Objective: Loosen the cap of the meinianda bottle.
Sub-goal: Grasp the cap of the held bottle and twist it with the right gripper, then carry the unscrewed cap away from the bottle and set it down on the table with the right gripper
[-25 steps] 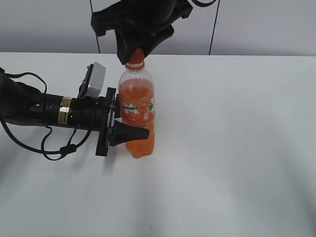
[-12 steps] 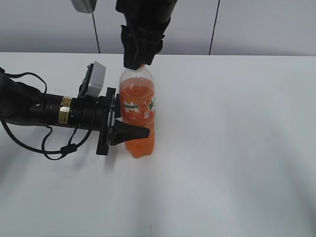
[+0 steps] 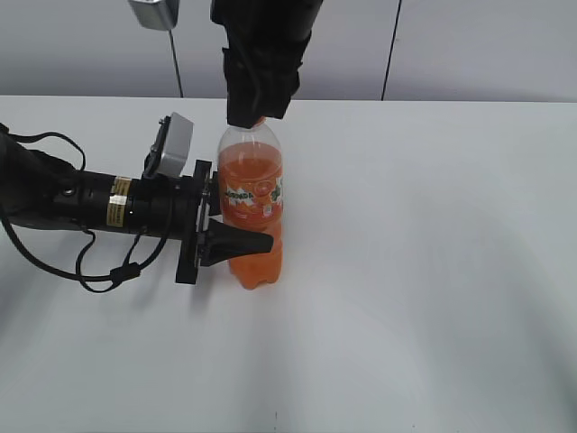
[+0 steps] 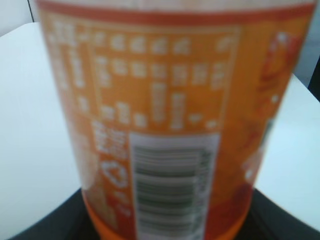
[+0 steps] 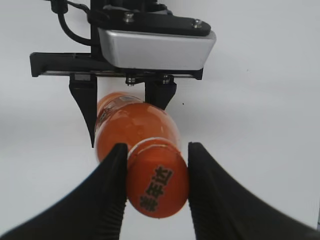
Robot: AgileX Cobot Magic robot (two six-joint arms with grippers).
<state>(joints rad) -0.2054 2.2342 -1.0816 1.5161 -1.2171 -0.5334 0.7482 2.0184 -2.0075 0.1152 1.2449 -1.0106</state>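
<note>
The meinianda bottle stands upright on the white table, full of orange drink. My left gripper reaches in from the left and is shut on its lower body; the label fills the left wrist view, with black fingers at the bottom corners. My right gripper comes down from above. In the right wrist view its two black fingers sit on both sides of the orange cap and touch it. In the exterior view the cap is mostly hidden by this gripper.
The left arm with its cables lies across the table's left side. The left wrist camera housing shows above the bottle in the right wrist view. A grey wall runs behind the table.
The right gripper has turned about the bottle's neck since a second ago and stands narrower over the cap. The bottle and left arm have not moved.
</note>
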